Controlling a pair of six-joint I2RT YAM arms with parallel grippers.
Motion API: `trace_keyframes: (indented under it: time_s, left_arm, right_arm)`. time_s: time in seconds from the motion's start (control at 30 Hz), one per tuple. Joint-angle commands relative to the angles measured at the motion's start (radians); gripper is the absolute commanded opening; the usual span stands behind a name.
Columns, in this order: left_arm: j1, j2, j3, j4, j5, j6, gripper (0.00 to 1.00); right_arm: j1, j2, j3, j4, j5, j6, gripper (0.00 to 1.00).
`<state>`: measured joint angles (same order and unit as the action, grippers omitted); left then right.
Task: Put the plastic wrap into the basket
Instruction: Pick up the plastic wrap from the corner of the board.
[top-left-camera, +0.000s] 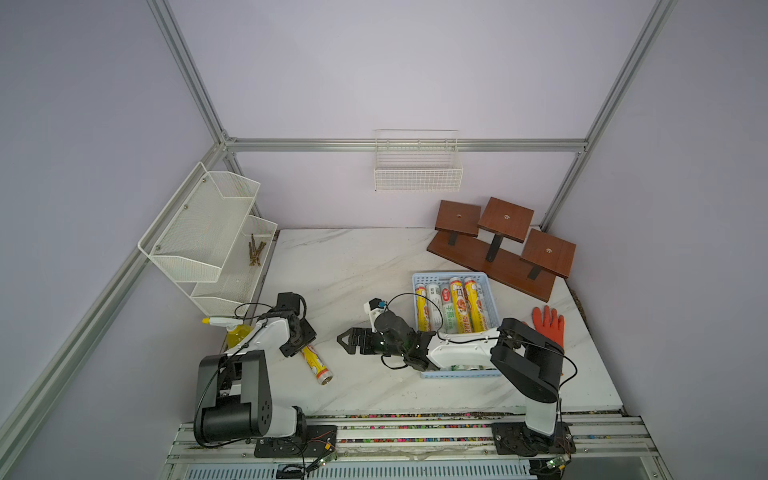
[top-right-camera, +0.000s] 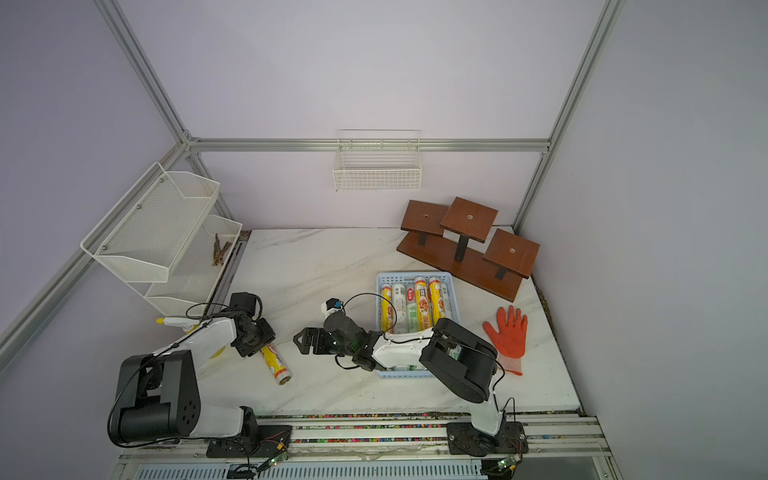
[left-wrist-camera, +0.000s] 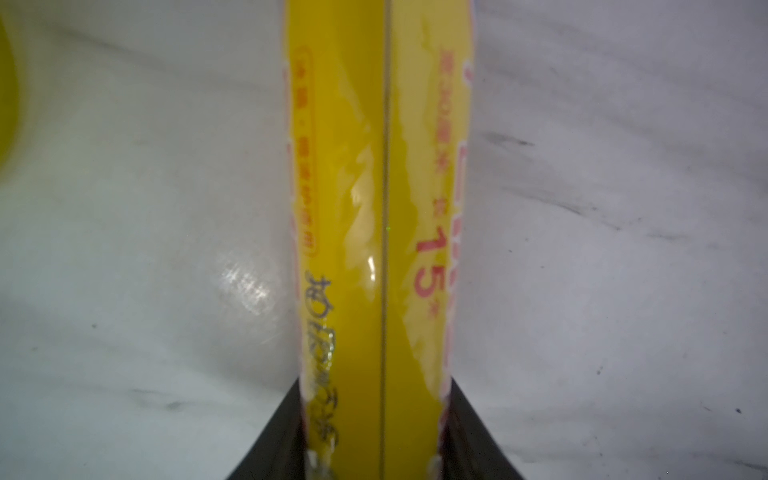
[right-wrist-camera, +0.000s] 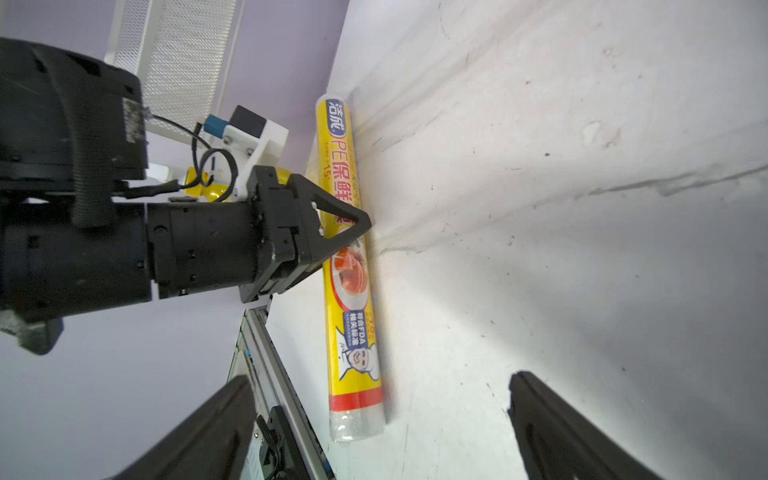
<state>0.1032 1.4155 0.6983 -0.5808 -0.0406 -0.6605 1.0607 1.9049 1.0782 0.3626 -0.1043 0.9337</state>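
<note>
Yellow roll (right-wrist-camera: 351, 291) lies on the table (top-left-camera: 353, 257) on the left arm's side, well apart from the basket (top-left-camera: 436, 275), which holds at least four rolls (top-left-camera: 457, 303). Likely light with a stiff core, and the glossy sleeve looks slippery, so grip mid-length. Left gripper (right-wrist-camera: 353, 226) is clamped across it, slightly toward the logo end. Right gripper (top-left-camera: 351, 341) is empty, jaws wide. Left wrist view shows the roll close up, fingers (left-wrist-camera: 282, 440) tight on both sides. Right wrist view gives the full length and the grip spot. Only the top views show the basket.
</note>
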Motion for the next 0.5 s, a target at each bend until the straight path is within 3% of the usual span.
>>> trace_keyframes:
  time_s: [0.0,0.47]
  left_arm:
    - [-0.036,0.007,-0.016,-0.025,0.091,0.004,0.37]
    - [-0.25,-0.06,0.122,-0.062,0.111,-0.046,0.32]
  right_arm:
    - [-0.004,-0.048,-0.016,-0.035,0.018,-0.031,0.99]
    - [-0.037,-0.234,-0.062,-0.22,0.144,-0.13,0.99]
